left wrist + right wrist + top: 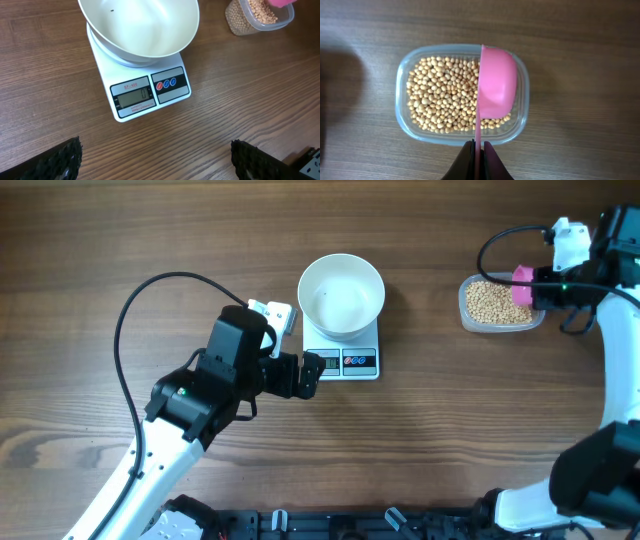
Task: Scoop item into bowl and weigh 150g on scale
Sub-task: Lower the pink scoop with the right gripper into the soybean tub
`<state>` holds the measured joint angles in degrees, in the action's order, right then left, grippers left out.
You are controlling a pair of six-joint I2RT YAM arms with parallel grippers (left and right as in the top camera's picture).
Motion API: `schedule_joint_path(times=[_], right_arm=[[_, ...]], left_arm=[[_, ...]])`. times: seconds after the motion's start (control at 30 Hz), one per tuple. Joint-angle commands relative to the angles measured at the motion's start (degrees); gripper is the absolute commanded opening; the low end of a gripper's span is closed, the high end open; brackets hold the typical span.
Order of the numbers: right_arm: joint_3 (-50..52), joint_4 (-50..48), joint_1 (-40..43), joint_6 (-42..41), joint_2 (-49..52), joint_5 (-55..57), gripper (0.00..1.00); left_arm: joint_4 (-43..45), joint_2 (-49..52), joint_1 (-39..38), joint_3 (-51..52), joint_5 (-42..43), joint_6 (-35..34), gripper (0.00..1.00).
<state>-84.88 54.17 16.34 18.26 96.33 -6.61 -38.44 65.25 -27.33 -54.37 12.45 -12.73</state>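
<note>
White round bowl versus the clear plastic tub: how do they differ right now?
The round white bowl is opaque and holds no beans; the clear rounded-rectangular plastic tub is see-through and holds small tan beans. The bowl sits on the flat white digital scale; the tub rests on the brown wooden table. A pink plastic scoop is over the tub, none over the bowl. Both stand upright, open-topped.

bright, even light throughout, shadows soft. the tabletop [450, 430] grain is crisp from overhead. mild sheen on the bowl [145, 25] in the left wrist view. a dark blurred smudge fills the right wrist view's left edge.
</note>
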Motion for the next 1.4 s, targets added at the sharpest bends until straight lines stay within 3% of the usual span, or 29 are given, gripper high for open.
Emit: schedule_joint_path(times=[0.0, 0.57, 1.37], right_arm=[[0.22, -0.72, 0.13, 1.20, 2.69, -0.83, 0.04], [0.24, 1.27, 0.13, 1.27, 6.67, -11.13, 0.04], [0.26, 5.07, 2.58, 8.74, 7.34, -21.46, 0.04]], left_arm=[[0.04, 0.39, -0.15, 0.00, -0.09, 0.31, 1.00], [0.04, 0.39, -0.15, 0.00, -0.09, 0.31, 1.00], [0.04, 0.39, -0.15, 0.00, -0.09, 0.31, 1.00]])
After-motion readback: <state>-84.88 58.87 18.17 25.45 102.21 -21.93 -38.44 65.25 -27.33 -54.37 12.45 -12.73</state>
